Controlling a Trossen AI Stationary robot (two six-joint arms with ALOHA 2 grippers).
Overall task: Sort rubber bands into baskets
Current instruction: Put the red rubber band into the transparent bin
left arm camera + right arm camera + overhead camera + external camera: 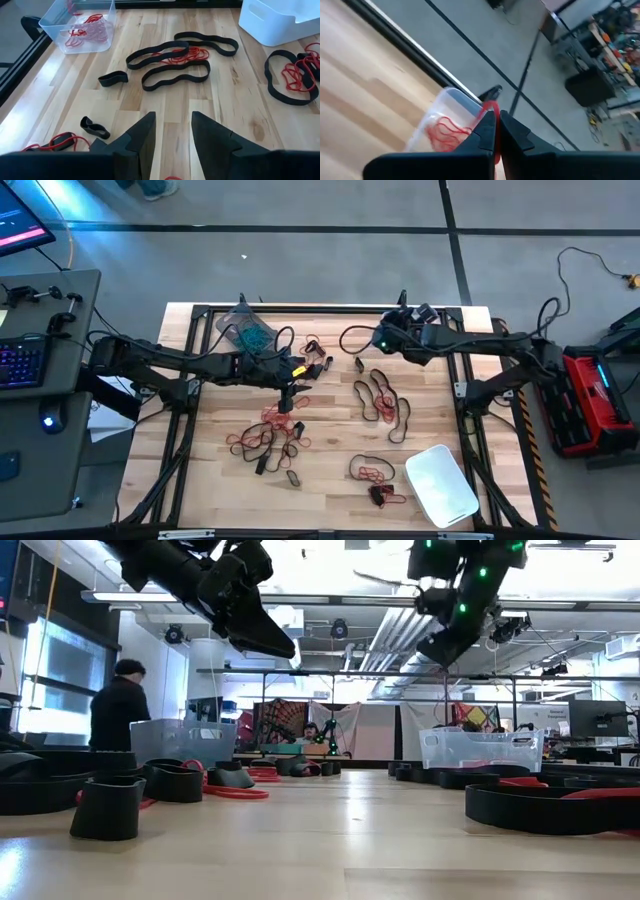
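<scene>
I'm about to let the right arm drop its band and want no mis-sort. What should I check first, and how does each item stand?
1. Right gripper has its jaws shut on one red rubber band: ok.
2. The clear basket ahead of it holds only red bands, so the colour matches: ok.
3. The held band hangs squarely over that basket's opening: cannot tell; the basket lies just beyond the jaws.
4. Only a single band is pinched: cannot tell.
5. Left gripper is clear of the drop, jaws apart and empty above the table: ok.
</scene>
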